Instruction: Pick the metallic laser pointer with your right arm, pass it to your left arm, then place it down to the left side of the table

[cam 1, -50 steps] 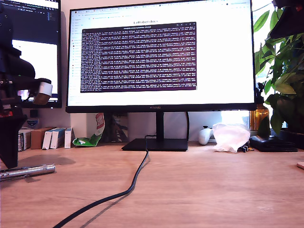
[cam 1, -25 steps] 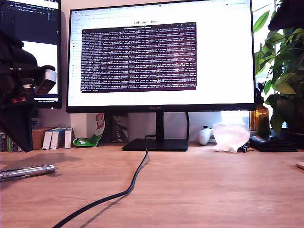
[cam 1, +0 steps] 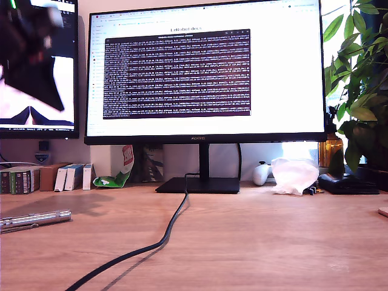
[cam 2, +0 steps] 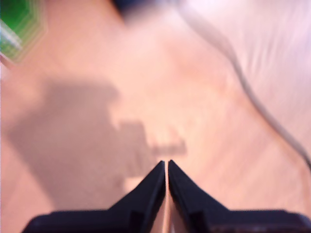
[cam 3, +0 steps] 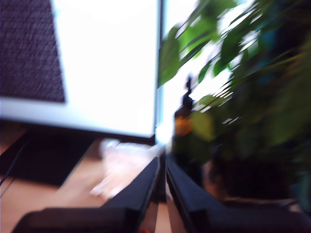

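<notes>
Pointer first: the slim, shiny silver metal laser pointer (cam 1: 35,219) lies flat and alone on the light-brown wood-grain tabletop (cam 1: 254,242) at the exterior view's left edge, touched by nothing, which reads as the placing step done with the pointer on the side the task asks for. My first gripper (cam 2: 167,164) looks down on bare wood and its own shadow, jaws clenched with only a hairline slit and nothing between them. A blurred black arm (cam 1: 33,54) hangs high at the exterior view's upper left, well clear of the pointer, probably that first arm. My second gripper (cam 3: 162,161), likewise closed and empty, faces the large bright computer monitor (cam 1: 203,73) and the leafy green houseplant (cam 1: 357,91). A black cable (cam 1: 163,239) snakes across the wood, well apart from the pointer.
</notes>
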`<state>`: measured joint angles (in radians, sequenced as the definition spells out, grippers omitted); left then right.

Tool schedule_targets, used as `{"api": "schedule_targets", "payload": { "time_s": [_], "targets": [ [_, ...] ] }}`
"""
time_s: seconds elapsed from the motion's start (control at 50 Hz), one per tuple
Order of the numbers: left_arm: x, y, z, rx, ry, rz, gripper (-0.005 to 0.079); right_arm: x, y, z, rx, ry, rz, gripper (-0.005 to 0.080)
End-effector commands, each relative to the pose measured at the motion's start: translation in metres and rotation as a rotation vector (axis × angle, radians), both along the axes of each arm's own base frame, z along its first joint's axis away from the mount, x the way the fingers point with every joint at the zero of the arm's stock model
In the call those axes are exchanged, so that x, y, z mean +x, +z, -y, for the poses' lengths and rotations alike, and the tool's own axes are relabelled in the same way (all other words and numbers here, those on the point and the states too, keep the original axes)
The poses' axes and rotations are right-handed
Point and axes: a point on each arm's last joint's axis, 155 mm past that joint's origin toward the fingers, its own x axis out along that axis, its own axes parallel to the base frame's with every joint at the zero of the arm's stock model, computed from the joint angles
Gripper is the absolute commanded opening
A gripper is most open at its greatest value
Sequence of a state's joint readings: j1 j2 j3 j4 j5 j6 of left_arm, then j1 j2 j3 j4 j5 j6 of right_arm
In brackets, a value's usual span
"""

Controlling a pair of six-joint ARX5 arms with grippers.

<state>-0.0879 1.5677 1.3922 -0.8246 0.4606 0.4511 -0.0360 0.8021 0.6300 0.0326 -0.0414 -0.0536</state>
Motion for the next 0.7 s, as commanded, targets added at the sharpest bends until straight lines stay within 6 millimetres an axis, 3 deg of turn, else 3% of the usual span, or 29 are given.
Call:
{"api": "schedule_targets", "payload": {
  "time_s": [0.0, 0.24, 0.68],
  "targets": [
    [0.001, -0.002, 0.0, -0.007, 0.009, -0.001, -0.0022, -0.005, 0.003, 0.007, -0.007, -0.021, 0.019, -0.0011],
    [-0.006, 0.017, -0.008, -0.007, 0.037, 0.082, -0.0022, -0.026, -0.008, 0.014, -0.02, -0.045, 0.035, -0.0011],
    [-0.033, 0.018, -0.054, -0.009, 0.262, 0.254, -0.0022, -0.036, -0.014, 0.012, -0.02, -0.038, 0.027, -0.0011]
  ]
}}
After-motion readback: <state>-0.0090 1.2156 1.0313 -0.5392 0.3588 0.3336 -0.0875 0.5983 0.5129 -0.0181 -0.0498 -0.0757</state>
